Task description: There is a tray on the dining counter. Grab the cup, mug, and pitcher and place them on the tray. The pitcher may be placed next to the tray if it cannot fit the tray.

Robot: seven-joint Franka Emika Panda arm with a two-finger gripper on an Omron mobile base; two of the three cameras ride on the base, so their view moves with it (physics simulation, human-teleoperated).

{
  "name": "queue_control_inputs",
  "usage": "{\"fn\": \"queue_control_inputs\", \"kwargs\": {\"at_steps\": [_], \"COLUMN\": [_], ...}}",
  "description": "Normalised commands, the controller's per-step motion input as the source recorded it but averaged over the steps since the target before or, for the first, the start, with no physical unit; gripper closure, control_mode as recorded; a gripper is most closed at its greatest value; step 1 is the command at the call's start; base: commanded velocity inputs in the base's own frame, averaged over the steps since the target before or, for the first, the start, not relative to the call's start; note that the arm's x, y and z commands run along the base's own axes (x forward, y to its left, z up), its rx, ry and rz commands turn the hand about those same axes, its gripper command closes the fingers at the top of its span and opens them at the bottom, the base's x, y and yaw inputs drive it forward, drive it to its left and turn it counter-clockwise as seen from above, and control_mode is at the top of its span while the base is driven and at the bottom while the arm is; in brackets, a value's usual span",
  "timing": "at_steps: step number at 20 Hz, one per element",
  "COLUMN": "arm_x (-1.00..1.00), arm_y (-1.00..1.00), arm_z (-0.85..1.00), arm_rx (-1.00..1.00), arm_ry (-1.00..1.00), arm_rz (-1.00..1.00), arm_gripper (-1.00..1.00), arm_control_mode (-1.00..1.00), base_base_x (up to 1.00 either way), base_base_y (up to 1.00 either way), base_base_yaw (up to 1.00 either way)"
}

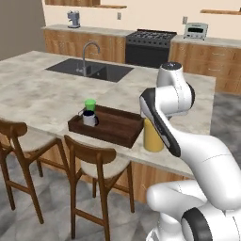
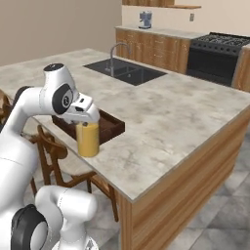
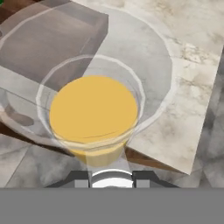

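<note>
The pitcher (image 1: 153, 137) (image 2: 88, 139) (image 3: 94, 109), clear glass holding orange-yellow liquid, stands upright at the right end of the dark brown tray (image 1: 117, 135) (image 2: 113, 128), near the dining counter's (image 1: 37, 94) front edge. My gripper (image 2: 86, 120) (image 3: 112, 178) comes down on it from above and is shut on the pitcher's handle. I cannot tell whether its base touches the stone. At the tray's left end stand the green cup (image 1: 90, 104) and, in front of it, the grey mug (image 1: 89, 117).
A sink (image 1: 92, 69) with a faucet (image 1: 89, 49) is set in the counter beyond the tray. Wooden stools (image 1: 94, 162) stand below the front edge. A stove (image 1: 149, 46) and back counters line the far wall.
</note>
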Motion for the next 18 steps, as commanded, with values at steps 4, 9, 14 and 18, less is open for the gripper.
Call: {"fn": "queue_control_inputs", "kwargs": {"at_steps": [4, 9, 14, 18], "arm_x": [0.0, 0.0, 0.0, 0.0], "arm_y": [0.0, 0.0, 0.0, 0.0], "arm_z": [0.0, 0.0, 0.0, 0.0], "arm_rx": [0.0, 0.0, 0.0, 0.0], "arm_ry": [0.0, 0.0, 0.0, 0.0], "arm_rz": [0.0, 0.0, 0.0, 0.0], "arm_gripper": [1.0, 1.0, 1.0, 1.0], "arm_control_mode": [1.0, 1.0, 1.0, 1.0], "base_base_x": [0.35, 0.45, 0.35, 0.0], "base_base_y": [0.29, 0.47, 0.93, 0.91], "base_base_yaw": [-0.07, -0.05, -0.17, -0.22]}}
